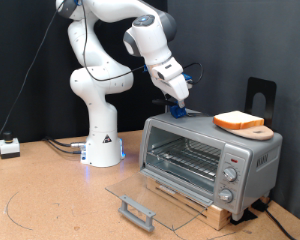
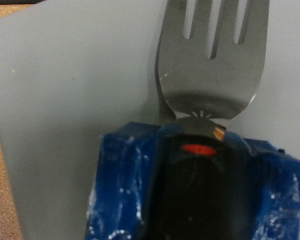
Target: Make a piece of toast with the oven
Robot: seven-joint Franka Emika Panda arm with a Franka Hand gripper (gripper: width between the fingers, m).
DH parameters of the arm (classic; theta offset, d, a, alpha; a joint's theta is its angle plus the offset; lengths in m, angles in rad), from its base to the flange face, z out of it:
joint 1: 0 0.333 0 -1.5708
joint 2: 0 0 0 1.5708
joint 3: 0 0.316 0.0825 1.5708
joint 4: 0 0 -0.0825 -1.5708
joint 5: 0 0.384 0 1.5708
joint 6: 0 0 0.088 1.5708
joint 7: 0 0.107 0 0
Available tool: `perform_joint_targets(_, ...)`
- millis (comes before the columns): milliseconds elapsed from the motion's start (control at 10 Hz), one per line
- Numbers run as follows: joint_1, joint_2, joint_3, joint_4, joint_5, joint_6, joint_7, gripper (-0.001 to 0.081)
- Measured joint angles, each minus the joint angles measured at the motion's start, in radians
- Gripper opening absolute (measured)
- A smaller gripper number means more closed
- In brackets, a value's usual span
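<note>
The silver-grey oven (image 1: 205, 160) stands on the table at the exterior view's right, its glass door (image 1: 155, 200) folded down flat and open, wire rack (image 1: 185, 160) bare. The piece of toast (image 1: 238, 121) lies on a round light-wood board (image 1: 258, 131) on the oven's top, right side. My gripper (image 1: 180, 103) hangs just above the left part of the oven's top, open over a metal fork (image 1: 183, 110). In the wrist view the fork (image 2: 210, 60) points its tines over the grey oven top (image 2: 70, 90); my blue fingers show at the bottom.
The oven rests on a wooden block (image 1: 215, 212). Its knobs (image 1: 230, 175) run down its right side. A black stand (image 1: 260, 95) rises behind the board. The robot base (image 1: 102, 140) and cables sit at the left, with a small white box (image 1: 8, 147) at the far left.
</note>
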Motion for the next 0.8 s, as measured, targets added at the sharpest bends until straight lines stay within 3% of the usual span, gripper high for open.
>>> perform_joint_targets(800, 0.0, 0.051, 0.084, -0.018, 0.069, 0.068, 0.022, 0.081)
